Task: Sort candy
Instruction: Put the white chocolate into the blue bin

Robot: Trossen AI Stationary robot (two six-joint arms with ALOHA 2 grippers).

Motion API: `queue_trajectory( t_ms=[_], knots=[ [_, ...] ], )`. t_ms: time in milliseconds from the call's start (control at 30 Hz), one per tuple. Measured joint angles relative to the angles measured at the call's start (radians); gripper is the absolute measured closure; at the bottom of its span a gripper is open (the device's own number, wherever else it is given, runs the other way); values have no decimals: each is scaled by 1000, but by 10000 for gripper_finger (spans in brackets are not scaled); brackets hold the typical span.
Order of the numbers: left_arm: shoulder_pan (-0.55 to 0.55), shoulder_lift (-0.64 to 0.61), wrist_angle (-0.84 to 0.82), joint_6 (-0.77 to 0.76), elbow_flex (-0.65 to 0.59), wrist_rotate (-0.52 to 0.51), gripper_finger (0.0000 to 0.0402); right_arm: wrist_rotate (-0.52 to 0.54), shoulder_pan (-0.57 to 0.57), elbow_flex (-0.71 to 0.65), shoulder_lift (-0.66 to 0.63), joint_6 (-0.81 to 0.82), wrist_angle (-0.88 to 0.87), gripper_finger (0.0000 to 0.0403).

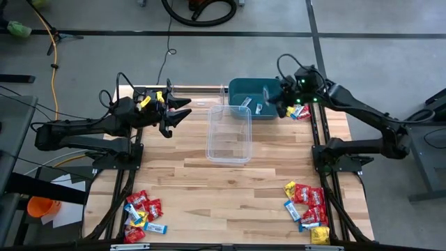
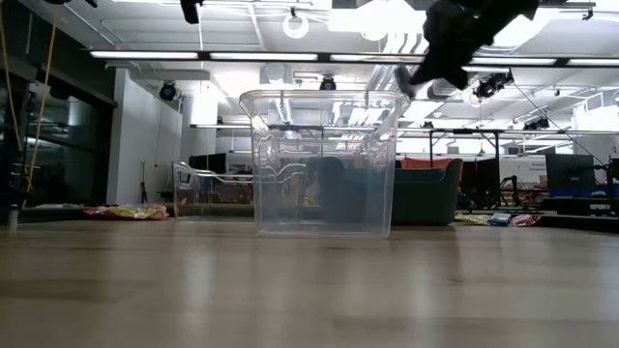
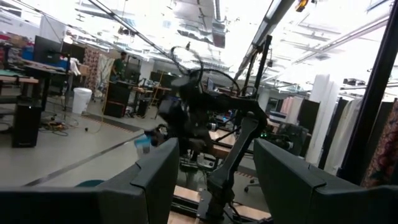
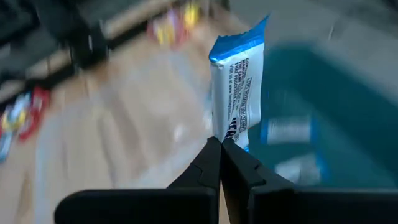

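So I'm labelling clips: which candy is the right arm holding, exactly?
Find the teal bin at the table's far edge. Above its right end, the right gripper's fingers pinch one light blue candy packet, upright, unlike those lying inside the bin.

One light blue candy packet point(image 4: 238, 87) stands upright, pinched at its lower end between shut jaws above the teal bin point(image 1: 240, 89). Two more blue packets point(image 1: 251, 104) lie inside that bin. Red, yellow and blue candy piles lie at the tabletop's near left point(image 1: 143, 216) and near right point(image 1: 306, 208) corners.
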Motion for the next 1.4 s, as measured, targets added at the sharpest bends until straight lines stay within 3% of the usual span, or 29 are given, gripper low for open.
queue_trajectory(
  t_ms=[200, 700, 1000, 1133, 1267, 1400],
  knots=[
    [0, 0, 0, 0, 0, -24, 206, 29, -1, 0, 1, 1, 261, 403],
    [0, 0, 0, -1, -1, -26, 206, 155, -10, 0, 99, 14, 246, 403],
    [0, 0, 0, -1, -1, -26, 206, 159, -10, 0, 110, 14, 296, 396],
    [0, 0, 0, -1, -1, -26, 206, 189, -10, 0, 109, 26, 295, 358],
    [0, 0, 0, -1, -1, -26, 206, 277, -10, 1, 109, 64, 294, 296],
    [0, 0, 0, -1, -1, -26, 206, 280, -10, 1, 109, 62, 296, 237]
  ],
)
